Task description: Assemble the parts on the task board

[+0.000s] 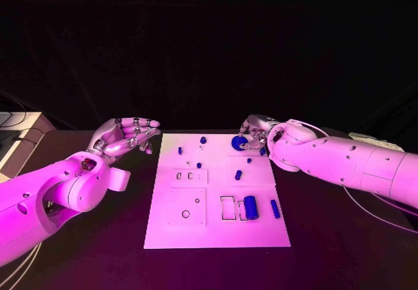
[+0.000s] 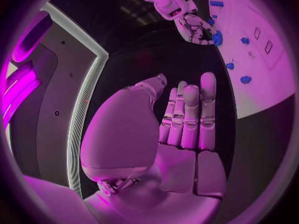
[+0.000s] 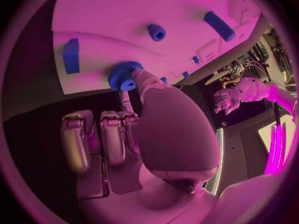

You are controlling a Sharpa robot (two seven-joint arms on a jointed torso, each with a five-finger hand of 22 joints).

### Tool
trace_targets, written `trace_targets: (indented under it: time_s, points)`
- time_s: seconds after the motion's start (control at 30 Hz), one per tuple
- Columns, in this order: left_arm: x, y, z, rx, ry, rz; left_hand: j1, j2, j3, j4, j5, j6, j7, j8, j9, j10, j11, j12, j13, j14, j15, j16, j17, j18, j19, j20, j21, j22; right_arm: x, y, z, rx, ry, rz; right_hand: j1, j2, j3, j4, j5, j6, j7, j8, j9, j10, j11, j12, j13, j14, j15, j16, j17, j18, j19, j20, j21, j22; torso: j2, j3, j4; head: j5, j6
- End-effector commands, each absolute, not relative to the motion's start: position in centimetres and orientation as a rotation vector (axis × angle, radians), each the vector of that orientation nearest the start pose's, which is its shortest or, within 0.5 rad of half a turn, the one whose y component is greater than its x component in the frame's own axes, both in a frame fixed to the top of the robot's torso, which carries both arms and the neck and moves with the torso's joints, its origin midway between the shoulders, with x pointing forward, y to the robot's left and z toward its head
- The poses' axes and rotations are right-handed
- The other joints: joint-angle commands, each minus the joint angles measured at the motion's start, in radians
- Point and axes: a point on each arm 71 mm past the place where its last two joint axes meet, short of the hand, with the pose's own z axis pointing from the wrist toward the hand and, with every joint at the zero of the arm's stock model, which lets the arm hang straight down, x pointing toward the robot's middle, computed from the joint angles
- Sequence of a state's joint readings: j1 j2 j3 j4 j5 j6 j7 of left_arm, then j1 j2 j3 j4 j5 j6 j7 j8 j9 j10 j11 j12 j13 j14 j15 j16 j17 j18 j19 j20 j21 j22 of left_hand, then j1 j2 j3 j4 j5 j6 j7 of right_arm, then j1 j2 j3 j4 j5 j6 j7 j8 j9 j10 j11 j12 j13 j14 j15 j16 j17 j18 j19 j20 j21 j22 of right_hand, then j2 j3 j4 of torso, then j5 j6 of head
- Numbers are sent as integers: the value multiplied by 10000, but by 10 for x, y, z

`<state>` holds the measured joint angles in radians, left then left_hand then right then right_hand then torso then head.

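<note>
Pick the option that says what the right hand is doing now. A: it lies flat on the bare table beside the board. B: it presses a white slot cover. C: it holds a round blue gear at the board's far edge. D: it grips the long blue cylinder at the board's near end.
C: the right hand pinches the round blue gear at the far edge of the task board; the right wrist view shows its toothed rim at the fingertips.

No legible text, labels, brands, nos. or signs to be read, none made out on the task board (image 1: 218,232), none on the parts, none on arms or table.
</note>
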<state>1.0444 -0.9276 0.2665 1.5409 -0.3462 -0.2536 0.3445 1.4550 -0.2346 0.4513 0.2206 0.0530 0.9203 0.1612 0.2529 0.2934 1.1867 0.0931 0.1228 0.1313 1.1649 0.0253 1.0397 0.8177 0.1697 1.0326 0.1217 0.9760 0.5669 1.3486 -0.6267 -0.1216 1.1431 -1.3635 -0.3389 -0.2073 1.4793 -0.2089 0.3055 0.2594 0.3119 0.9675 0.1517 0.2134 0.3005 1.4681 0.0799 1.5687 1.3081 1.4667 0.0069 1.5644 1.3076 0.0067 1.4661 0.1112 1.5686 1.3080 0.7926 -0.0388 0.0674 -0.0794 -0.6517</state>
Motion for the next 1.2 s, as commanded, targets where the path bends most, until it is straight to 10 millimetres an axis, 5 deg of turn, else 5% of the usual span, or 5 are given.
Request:
trace_targets:
  time_s: [0.03,0.73,1.2]
  points:
    - [492,248,-134,-8179,13344,-15369,-67,14,37,14,-21,-25,-52,-12,16,-49,1,45,17,50,-12,59,-1,141,-86,-11,20,9,566,-208,-145,-432,15123,3919,-111,-5,56,6,25,110,-1,32,18,1027,-75,21,2627,1041,-79,64,2632,-67,1047,-54,22,2628,-12,-4,4,-3,26]
    - [493,246,-134,-8177,13369,-15419,-67,14,37,14,-21,-25,-52,-12,16,-49,1,45,17,50,-12,59,-1,141,-86,-11,20,9,541,-123,-138,-2168,13990,4798,-280,-135,122,52,-75,182,-28,15,8,1027,-98,21,2627,1041,-110,64,2632,-67,1047,-83,22,2628,21,-27,54,73,125]
    - [494,243,-135,-8187,13379,-15459,-67,14,37,14,-21,-25,-52,-12,16,-49,1,45,17,50,-12,59,-1,141,-86,-11,20,9,545,-100,-152,-2456,14213,4712,-311,-166,139,57,-124,160,-28,-11,-2,1027,-100,21,2627,1041,-117,64,2632,-67,1047,-91,22,2628,105,-58,82,113,77]
